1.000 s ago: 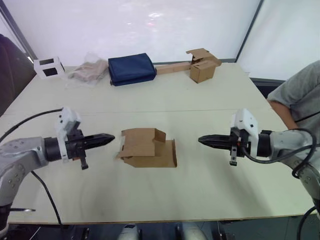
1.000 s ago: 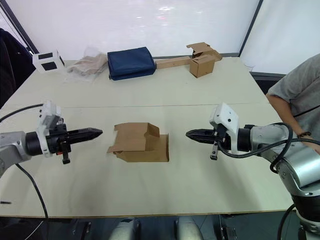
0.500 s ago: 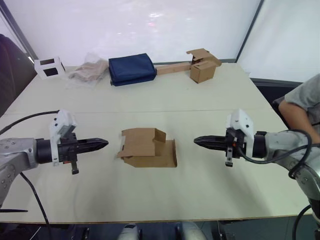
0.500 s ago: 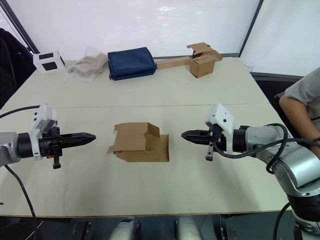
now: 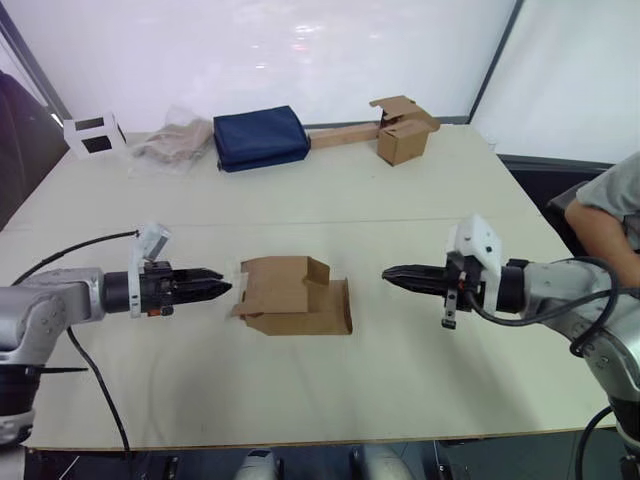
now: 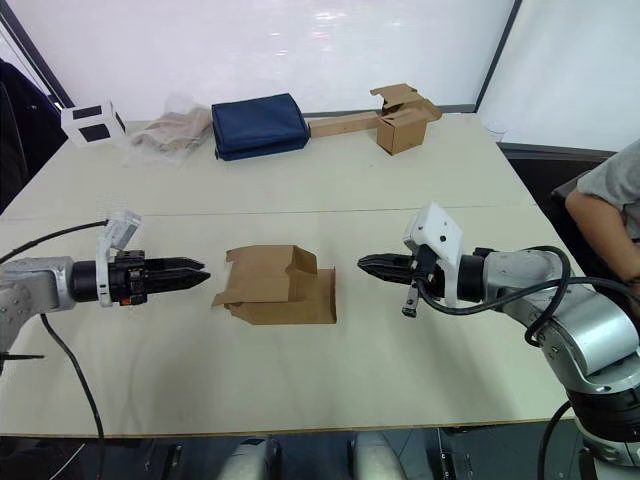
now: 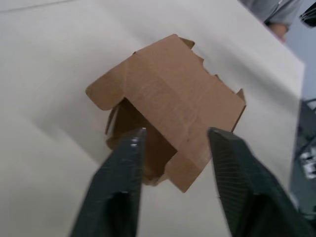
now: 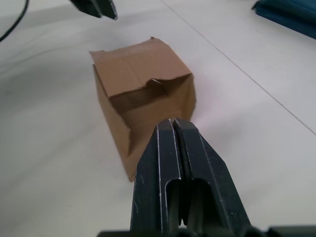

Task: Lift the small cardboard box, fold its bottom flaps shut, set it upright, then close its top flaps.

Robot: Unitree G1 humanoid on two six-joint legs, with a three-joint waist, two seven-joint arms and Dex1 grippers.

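Cream table [image 5: 400, 200], white backdrop [image 5: 300, 50]

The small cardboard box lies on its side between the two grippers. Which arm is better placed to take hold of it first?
Probably the left. The left gripper is open, its tips almost at the flaps of the small cardboard box. The right gripper is shut and stands clearly apart from the box.

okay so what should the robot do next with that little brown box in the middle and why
Probably bring both tools inward to pinch the small brown cardboard box. It lies on its side, untouched, between the open left tool and the shut right tool, so nothing is lifted yet.
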